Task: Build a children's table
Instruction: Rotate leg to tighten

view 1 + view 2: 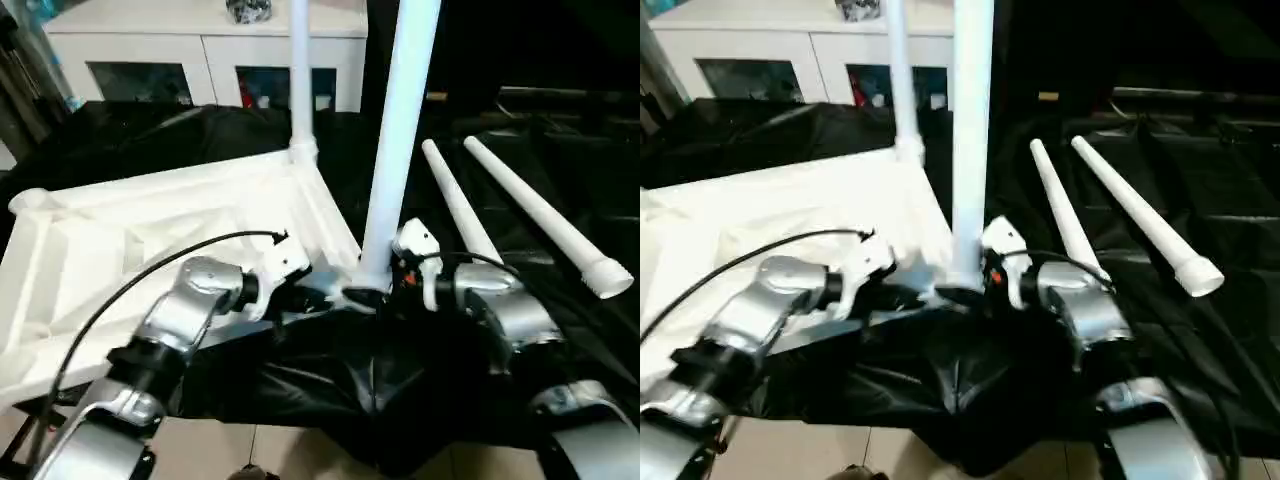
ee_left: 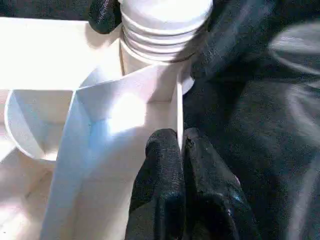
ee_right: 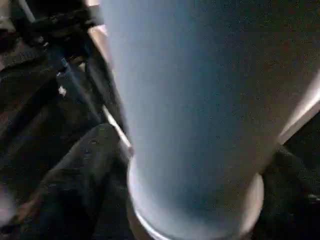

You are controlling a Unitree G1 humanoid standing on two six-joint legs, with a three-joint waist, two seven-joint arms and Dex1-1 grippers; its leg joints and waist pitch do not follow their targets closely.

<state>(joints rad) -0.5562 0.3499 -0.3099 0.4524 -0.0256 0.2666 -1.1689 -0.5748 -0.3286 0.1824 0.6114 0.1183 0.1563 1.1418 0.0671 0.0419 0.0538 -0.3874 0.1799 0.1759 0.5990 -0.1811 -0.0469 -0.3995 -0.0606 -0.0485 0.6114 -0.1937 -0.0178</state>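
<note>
A: How far along was the build judged to be?

B: Approx. half. The tabletop [image 1: 150,250] was seen upside down, ribbed side up, on the black-draped work table [image 1: 560,180]. Two legs stood upright in corner sockets: the far leg [image 1: 299,70] and the near leg [image 1: 400,130]. Whether the near one was fully seated couldn't be told; threads at its base were visible in the left wrist view.

A: And what was left?

B: Two loose legs [image 1: 530,210] were lying side by side on the cloth, well apart from the top, to the right. Both were yet to be fitted, then the table turned over.

A: Count?

B: Legs: 4 total, 2 up, 2 down. Top: 1. Sockets seen empty: 1 at the far-left corner; the 4th wasn't made out.

A: Grippers?

B: The left gripper [image 2: 181,150] was pinched narrow on the tabletop's edge wall by the near socket. The right gripper [image 1: 385,290] was set wide about the near leg's base; a firm hold couldn't be confirmed.
</note>
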